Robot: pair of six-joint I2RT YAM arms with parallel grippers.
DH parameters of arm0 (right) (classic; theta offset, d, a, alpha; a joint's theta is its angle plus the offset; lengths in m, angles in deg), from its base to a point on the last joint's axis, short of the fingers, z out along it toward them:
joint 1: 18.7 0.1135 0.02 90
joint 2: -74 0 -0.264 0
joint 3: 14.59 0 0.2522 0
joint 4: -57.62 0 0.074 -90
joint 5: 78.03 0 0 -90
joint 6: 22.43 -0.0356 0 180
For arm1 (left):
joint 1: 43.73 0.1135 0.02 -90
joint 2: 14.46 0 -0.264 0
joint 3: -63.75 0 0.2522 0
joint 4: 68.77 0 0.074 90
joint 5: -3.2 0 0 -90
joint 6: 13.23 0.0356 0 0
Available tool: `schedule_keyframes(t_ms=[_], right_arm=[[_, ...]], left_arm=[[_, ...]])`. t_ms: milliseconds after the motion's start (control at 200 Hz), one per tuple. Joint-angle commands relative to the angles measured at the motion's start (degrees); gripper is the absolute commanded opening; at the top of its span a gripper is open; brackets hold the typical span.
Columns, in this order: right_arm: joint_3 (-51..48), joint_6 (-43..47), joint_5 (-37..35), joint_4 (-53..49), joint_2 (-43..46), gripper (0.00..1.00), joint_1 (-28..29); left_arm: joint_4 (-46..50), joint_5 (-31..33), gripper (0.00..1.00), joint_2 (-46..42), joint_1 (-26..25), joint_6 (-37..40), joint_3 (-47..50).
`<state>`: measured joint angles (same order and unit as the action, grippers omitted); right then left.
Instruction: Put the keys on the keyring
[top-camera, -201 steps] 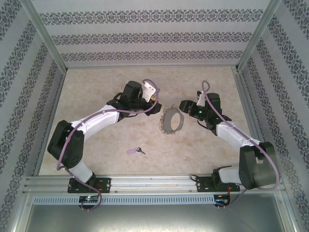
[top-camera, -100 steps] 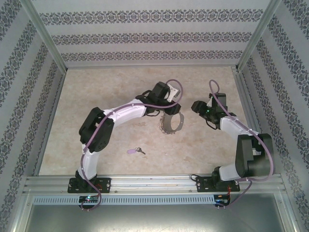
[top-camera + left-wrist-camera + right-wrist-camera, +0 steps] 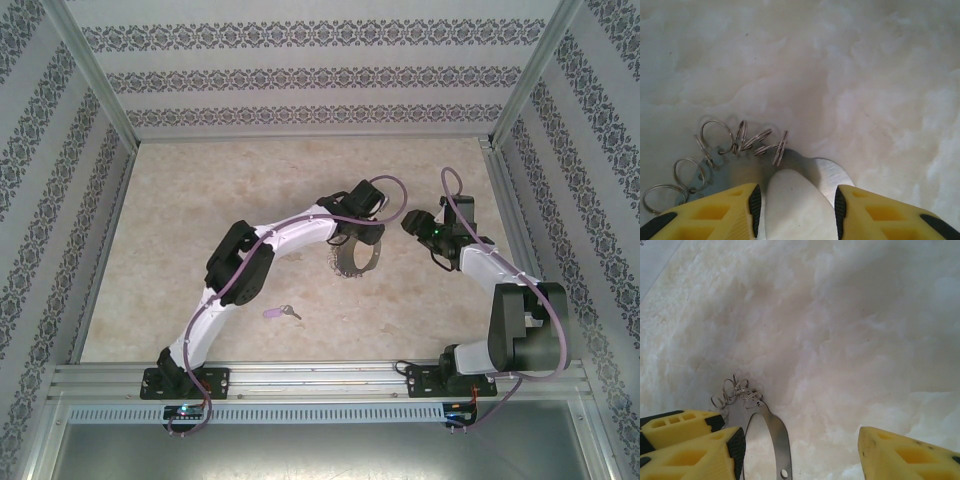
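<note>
Left fingers (image 3: pixel 715 212) partly apart, low over an arc of the keyring (image 3: pixel 832 172), one yellow tip to each side of the hoop's opening. Pale marbled worktop (image 3: pixel 840 75) visible through the gap between them. Contact with the metal impossible to tell. Small wire loops (image 3: pixel 757 142) fanned along the hoop's rim, just beyond one tip.

Right fingers (image 3: pixel 910 455) spread wide, holding nothing. Keyring (image 3: pixel 779 440) passing between them as a flat silvery band, close beside one tip and well clear of the other.

Seen from above: keyring (image 3: pixel 350 268) flat on the worktop near the middle, left fingers over its far side, right fingers just to its right. Key (image 3: pixel 280 313) alone on the worktop, nearer and to the left of the hoop, well apart from it, lilac head to the left, blade to the right.
</note>
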<state>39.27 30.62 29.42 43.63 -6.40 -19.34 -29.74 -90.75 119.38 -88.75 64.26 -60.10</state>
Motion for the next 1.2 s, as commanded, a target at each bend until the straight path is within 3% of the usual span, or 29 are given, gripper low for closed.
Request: schedule_keyframes(t_ms=[0, 1194], right_arm=[[-0.6, -0.5, 0.9, 0.7, 0.9, 0.62, -0.6], [-0.3, -0.1, 1.0, 1.3, 1.2, 0.63, -0.6]], left_arm=[[2.7, 2.8, 0.44, 0.9, -0.8, -0.6, -2.5], [0.2, 2.8, 0.36, 6.5, -0.8, 1.9, -7.4]])
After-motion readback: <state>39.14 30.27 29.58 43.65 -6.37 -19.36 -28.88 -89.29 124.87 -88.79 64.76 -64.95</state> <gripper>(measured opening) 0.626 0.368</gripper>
